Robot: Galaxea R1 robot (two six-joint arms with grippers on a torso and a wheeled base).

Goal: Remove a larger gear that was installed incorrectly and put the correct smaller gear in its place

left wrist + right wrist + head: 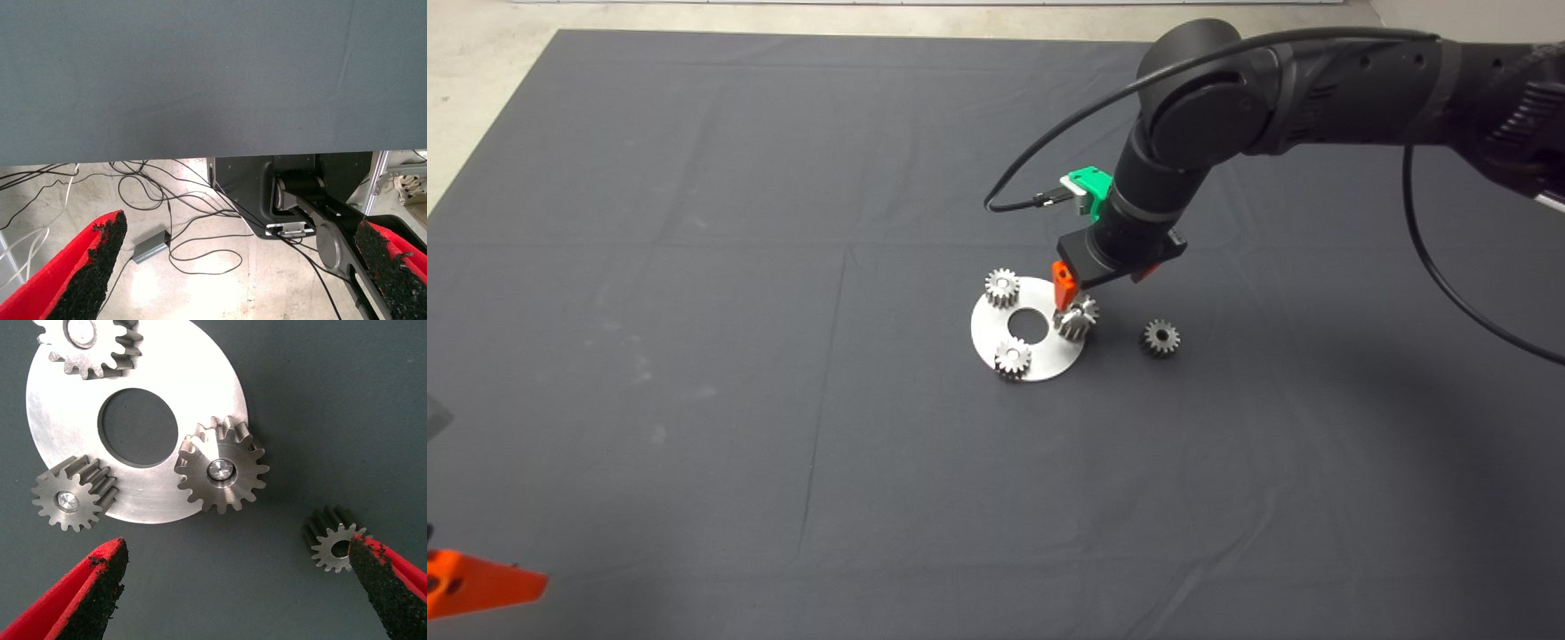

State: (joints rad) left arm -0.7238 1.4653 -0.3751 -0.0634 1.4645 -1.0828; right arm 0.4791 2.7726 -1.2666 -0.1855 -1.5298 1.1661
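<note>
Head view: the right gripper reaches in from the upper right and hangs over the right rim of a round steel plate at the centre of the dark mat. The larger gear sits on that rim, directly under a red finger. Two silver gears occupy the plate's upper left and lower edges. The smaller gear lies on the mat just right of the plate. The left gripper waits at the lower left corner.

Left wrist view: the parked gripper's fingers stand wide apart, with cables and floor beyond the mat's edge.

Right wrist view: the fingers are spread wide, holding nothing. The larger gear sits mid-frame on the plate's rim; the smaller gear lies lower right, beside one pad.
</note>
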